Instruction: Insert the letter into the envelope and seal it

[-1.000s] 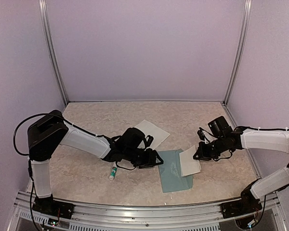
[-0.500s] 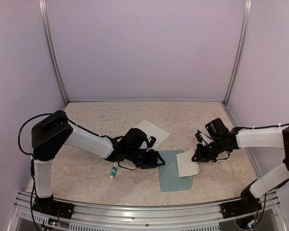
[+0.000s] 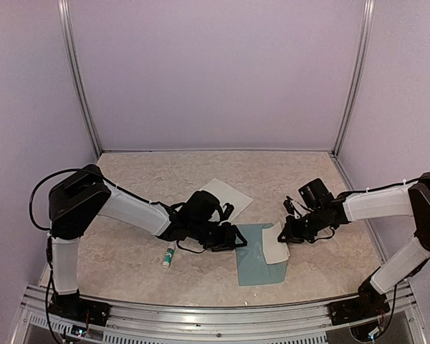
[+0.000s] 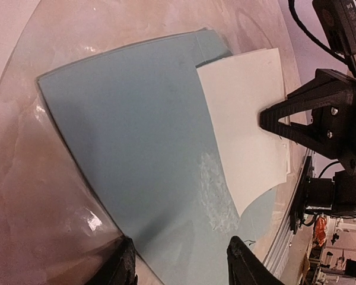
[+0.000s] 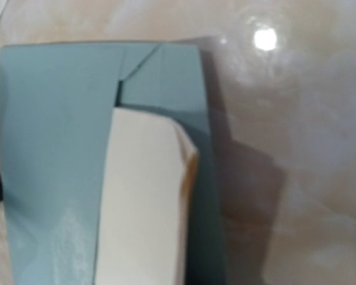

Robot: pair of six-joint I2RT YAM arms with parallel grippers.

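Marbled desk point(image 3: 129, 186) carries the envelope point(image 3: 254, 265); the letter point(image 3: 276, 245), pinched by the right hand point(image 3: 287, 233), has slid further left over it, so insertion looks underway. The left hand point(image 3: 234, 237), fingers point(image 4: 121, 264) spread, rests at the envelope's edge.

No text, number or sign can be read. The glue stick point(image 3: 168, 256) label is too small to be made out; the letter point(image 3: 275, 246) and the envelope point(image 3: 254, 262) are unmarked.

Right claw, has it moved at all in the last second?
Yes. The right claw, gripping the letter, has shifted left, farther over the envelope, which has stayed put.
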